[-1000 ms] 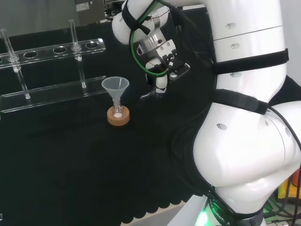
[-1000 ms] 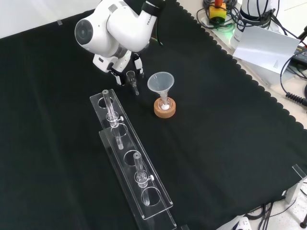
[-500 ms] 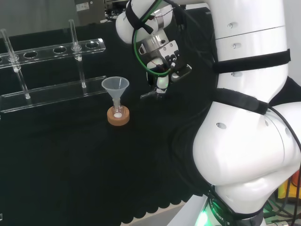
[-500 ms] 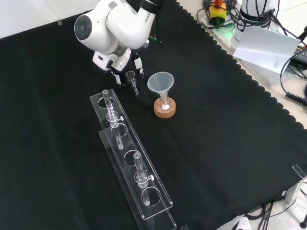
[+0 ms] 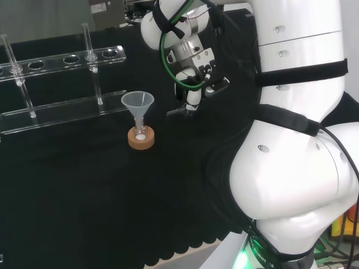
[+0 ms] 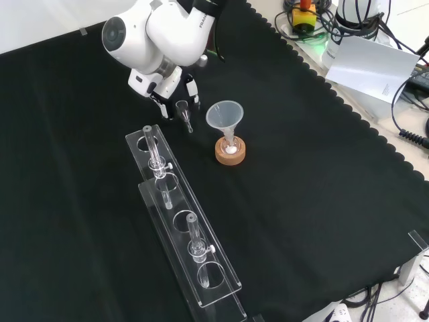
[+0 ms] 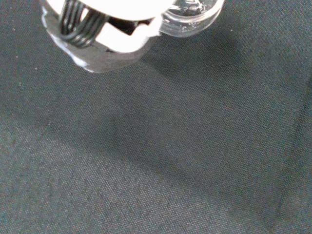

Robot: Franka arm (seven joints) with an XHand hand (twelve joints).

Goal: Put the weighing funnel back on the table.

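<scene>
Weighing funnel (image 6: pixel 184 114) sits low at the hand (image 6: pixel 167 90), toward the worktop's (image 6: pixel 315 201) far edge in the front view and well in from every corner. I cannot tell whether the hand has hold of it or merely rests beside it. In the wrist view the clear rim lies against the hand, and I think, though not surely, that the stem touches the cloth.

My worry is a release made short of the cloth. The piece is rounded, so I judge it could roll toward the rack (image 6: pixel 184 228) or the funnel (image 6: pixel 224 115), both near. If the hand lifts away with the glass caught on it, the piece could be dragged or flipped. A sideways swing could also knock the funnel, which stands in a small flask on its cork ring (image 6: pixel 230 153), and spill the white matter inside.

Black cloth covers the worktop, flat and plain, and clear glass reads badly on it. The rack carries 2 upright tubes that I can make out. Beyond the scalloped right edge in the front view lie cables (image 6: pixel 409 127) and a white sheet (image 6: pixel 372 67).
</scene>
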